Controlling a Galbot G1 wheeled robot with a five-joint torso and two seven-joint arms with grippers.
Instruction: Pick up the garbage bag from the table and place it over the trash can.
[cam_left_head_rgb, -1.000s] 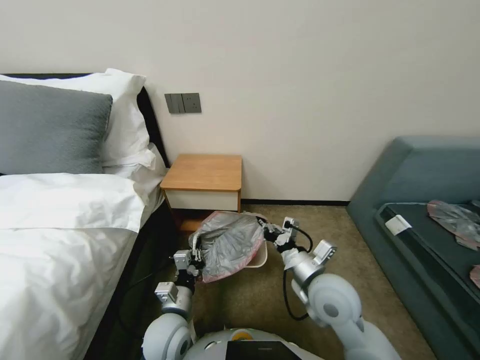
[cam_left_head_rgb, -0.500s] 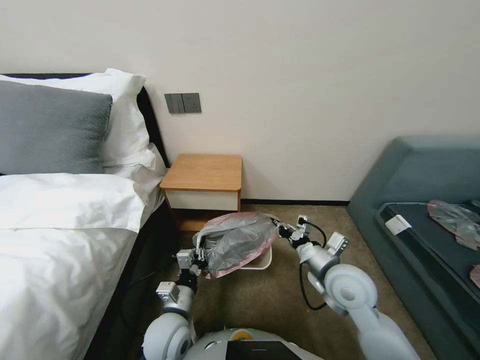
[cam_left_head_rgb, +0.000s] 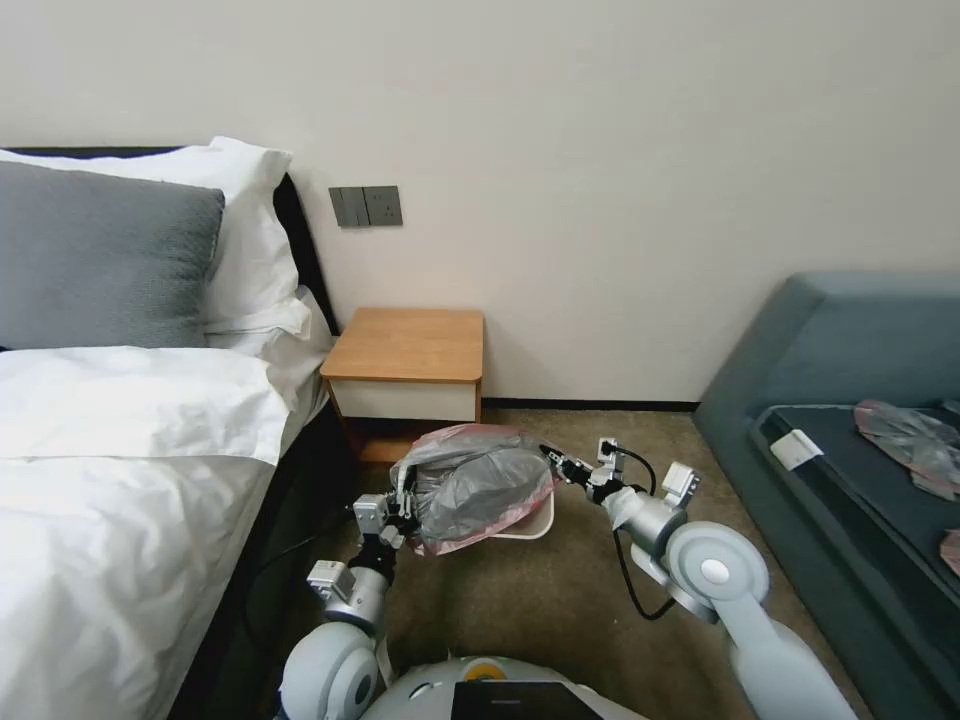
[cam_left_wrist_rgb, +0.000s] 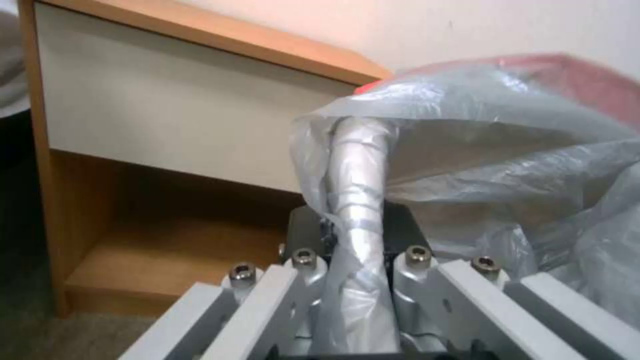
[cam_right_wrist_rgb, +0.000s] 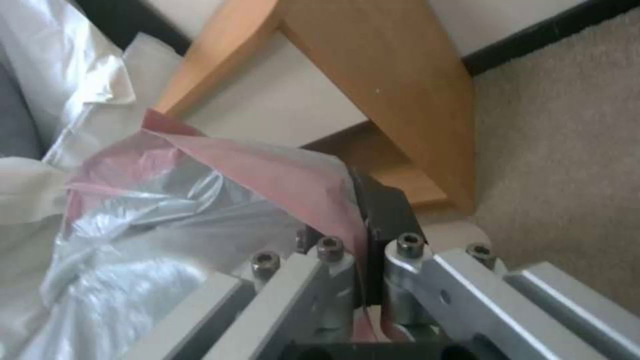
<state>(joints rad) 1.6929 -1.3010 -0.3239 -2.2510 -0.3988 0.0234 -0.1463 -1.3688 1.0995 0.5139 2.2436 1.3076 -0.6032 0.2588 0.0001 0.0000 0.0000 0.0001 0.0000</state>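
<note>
Carpet by the table (cam_left_head_rgb: 410, 345): garbage bag (cam_left_head_rgb: 480, 485) over trash can (cam_left_head_rgb: 530, 528), both grippers' jaws clamped on its rim.

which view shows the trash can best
The head view: the trash can shows its cream rim under the garbage bag, which the left gripper and right gripper hold. The right wrist view shows a rim sliver; the left wrist view shows bag.

Garbage bag (cam_left_head_rgb: 480, 485) translucent grey, pink-red rim; table (cam_left_head_rgb: 410, 345) orange-brown, white front.

Crinkly grey garbage bag (cam_left_head_rgb: 480, 485), pink-red rim, stretched over cream trash can (cam_left_head_rgb: 530, 525) before wooden table (cam_left_head_rgb: 410, 345).
</note>
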